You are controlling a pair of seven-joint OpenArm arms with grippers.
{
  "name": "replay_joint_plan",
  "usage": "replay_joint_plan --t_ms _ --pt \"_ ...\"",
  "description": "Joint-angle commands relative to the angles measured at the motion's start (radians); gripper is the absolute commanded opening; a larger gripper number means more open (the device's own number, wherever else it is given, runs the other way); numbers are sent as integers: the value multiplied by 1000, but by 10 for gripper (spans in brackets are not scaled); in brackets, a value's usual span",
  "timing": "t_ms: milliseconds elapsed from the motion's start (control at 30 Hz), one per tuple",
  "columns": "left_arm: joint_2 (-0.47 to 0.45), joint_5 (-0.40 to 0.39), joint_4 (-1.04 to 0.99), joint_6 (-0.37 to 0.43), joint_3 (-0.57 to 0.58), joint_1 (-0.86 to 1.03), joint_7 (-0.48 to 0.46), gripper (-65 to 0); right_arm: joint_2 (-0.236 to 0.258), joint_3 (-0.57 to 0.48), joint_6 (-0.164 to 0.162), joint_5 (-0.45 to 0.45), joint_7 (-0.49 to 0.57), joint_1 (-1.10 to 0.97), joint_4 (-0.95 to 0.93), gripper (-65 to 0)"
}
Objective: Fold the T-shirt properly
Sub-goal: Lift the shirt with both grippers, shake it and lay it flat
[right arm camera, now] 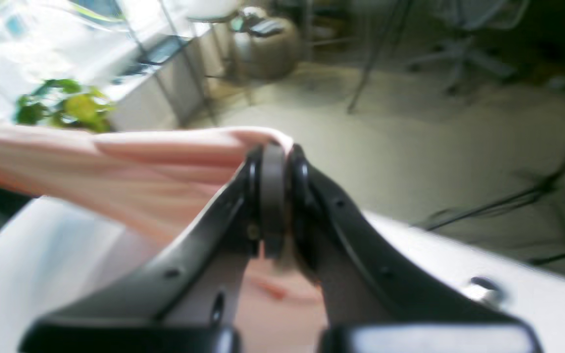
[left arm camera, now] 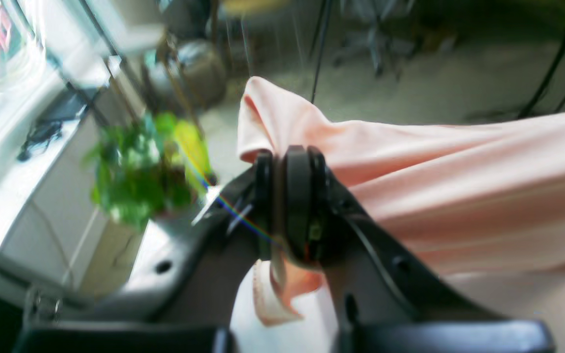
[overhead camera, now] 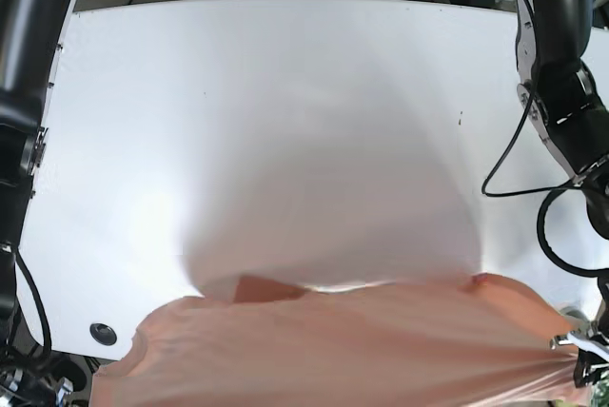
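Pink T-shirt cloth is held stretched above the white worktop, pinched by left hand and right hand.

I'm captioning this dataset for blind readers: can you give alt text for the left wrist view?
The left gripper has its black jaws shut on a bunched edge of the pink T-shirt, which stretches away to the right. A blurred green plant stands behind.

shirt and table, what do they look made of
Shirt: looks like soft matte peach knit, maybe cotton; it drapes and creases where the left claw and right claw pinch it. Table: smooth white top with a faint sheen, probably laminate or painted board; hard to tell.
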Motion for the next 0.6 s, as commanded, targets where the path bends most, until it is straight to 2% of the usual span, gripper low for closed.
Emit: replay_joint_plan --t_ms 0,100,333,467,567 --pt "-16 5 52 6 -40 9 -32 -647 32 18 -6 23 25 -18 12 -650" --pt "-16 5 92 4 -80 120 -32 -647 38 107 -6 45 24 -174 78 -650" --pt "-13 2 175 3 -97 339 -36 -647 32 232 -1 54 24 -470 205 -650" --pt "37 2 236 -2 -155 483 -36 -647 24 301 -1 54 24 -635 273 -650" --pt "61 3 251 -40 -196 582 -36 -647 3 347 -1 54 22 -748 334 -650"
